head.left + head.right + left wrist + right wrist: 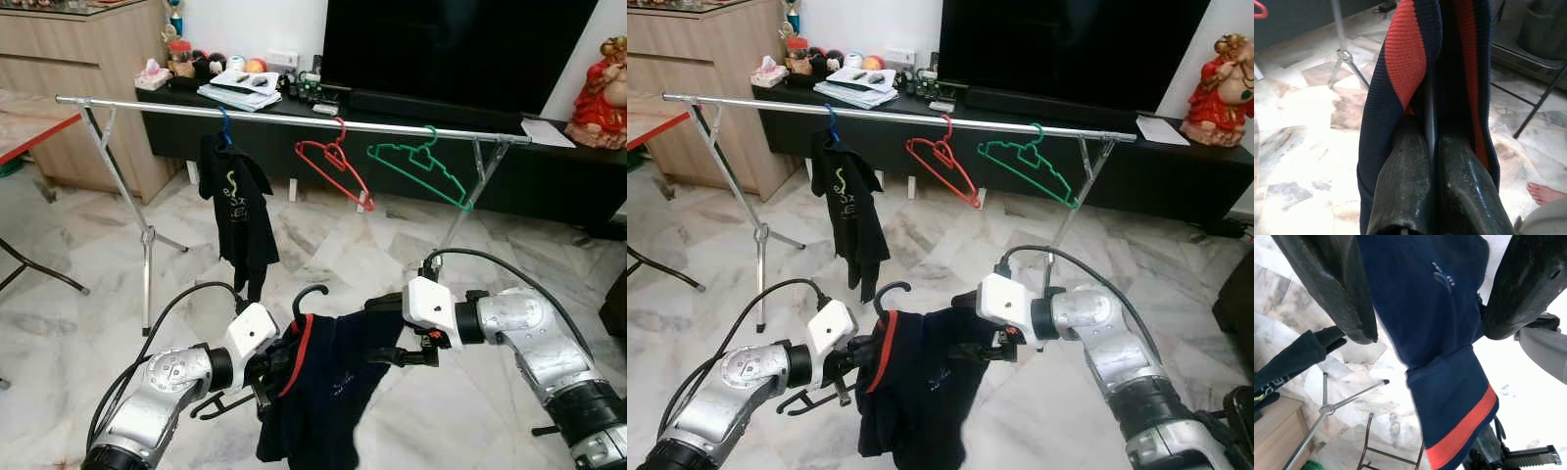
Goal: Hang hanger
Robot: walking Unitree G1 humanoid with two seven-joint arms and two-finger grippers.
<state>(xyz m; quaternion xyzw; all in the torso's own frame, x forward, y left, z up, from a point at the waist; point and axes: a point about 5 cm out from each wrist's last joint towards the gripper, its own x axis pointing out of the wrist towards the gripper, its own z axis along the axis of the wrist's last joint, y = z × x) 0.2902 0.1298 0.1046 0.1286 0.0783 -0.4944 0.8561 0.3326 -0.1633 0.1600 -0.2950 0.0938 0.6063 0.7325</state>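
A navy shirt (333, 392) with a red collar hangs on a black hanger, whose hook (309, 294) sticks up in front of me. My left gripper (274, 377) is shut on the hanger at the collar; in the left wrist view its fingers (1415, 166) reach inside the red-trimmed fabric (1405, 58). At the shirt's other shoulder is my right gripper (400, 354), open, with navy cloth (1425, 308) between its spread fingers (1327, 289). Beyond stands a silver clothes rail (294, 117) carrying a black shirt on a blue hanger (235, 196), a bare red hanger (335, 166) and a bare green hanger (421, 166).
A black TV console (549, 176) with clutter and a television runs behind the rail. A red statue (602, 83) sits at its right end. A wooden cabinet (88, 78) and a table edge (29, 127) are on the left. A person's bare foot (1547, 193) is on the marble floor.
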